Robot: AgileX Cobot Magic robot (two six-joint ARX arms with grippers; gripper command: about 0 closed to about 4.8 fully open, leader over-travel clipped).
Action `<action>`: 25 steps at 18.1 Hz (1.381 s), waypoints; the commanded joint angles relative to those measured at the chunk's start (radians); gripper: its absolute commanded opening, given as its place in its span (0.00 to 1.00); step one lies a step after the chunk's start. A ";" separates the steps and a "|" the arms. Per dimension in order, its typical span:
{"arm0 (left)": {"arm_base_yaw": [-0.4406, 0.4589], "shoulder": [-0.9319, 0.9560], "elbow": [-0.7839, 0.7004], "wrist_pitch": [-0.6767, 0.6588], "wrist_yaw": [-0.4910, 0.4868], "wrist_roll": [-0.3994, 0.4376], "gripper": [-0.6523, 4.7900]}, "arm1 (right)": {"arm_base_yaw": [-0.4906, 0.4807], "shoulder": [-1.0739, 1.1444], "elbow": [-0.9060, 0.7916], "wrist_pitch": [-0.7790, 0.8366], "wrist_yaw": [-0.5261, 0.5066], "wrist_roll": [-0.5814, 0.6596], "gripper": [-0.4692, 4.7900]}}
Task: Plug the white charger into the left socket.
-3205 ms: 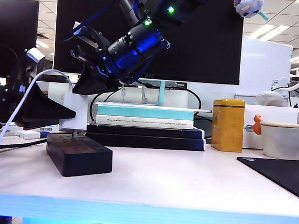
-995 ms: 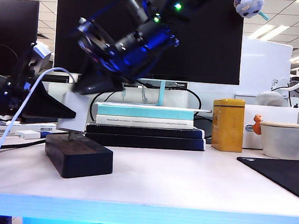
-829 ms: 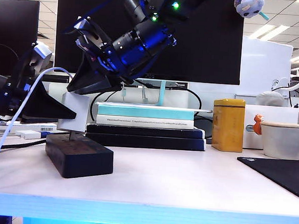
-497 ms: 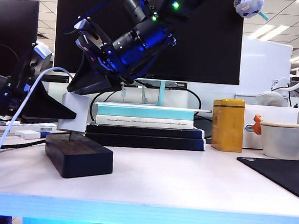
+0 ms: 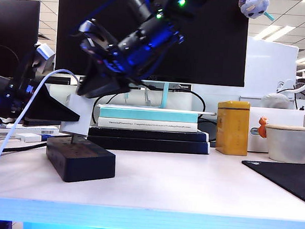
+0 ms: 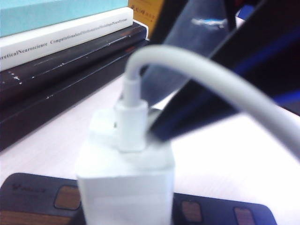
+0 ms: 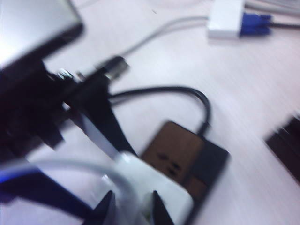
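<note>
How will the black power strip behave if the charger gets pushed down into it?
The power strip is low and wide, so it probably won't tip. It lies unclamped on the smooth table, so it may slide. The left pincer holds the white charger above it.

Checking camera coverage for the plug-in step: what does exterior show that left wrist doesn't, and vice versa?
Exterior only: both tools at the white charger, the left tool from the left side, the right tool from above; metal prongs visible between charger and power strip, so it is not fully seated; also the yellow tin and mug.

Left wrist only: the cable plug entering the charger's top face, and the strip's outlet slots on either side of it.

Both: charger, white cable, strip, stacked books.
</note>
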 commanded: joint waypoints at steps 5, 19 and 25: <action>-0.003 -0.012 0.010 0.035 0.014 -0.001 0.36 | -0.010 -0.027 -0.006 -0.038 0.009 -0.008 0.29; -0.003 -0.012 0.010 -0.006 0.002 0.003 0.36 | -0.034 -0.073 -0.006 0.005 0.013 -0.007 0.29; -0.003 -0.012 0.010 -0.013 0.002 0.025 0.36 | -0.034 -0.068 -0.007 0.006 0.013 -0.008 0.29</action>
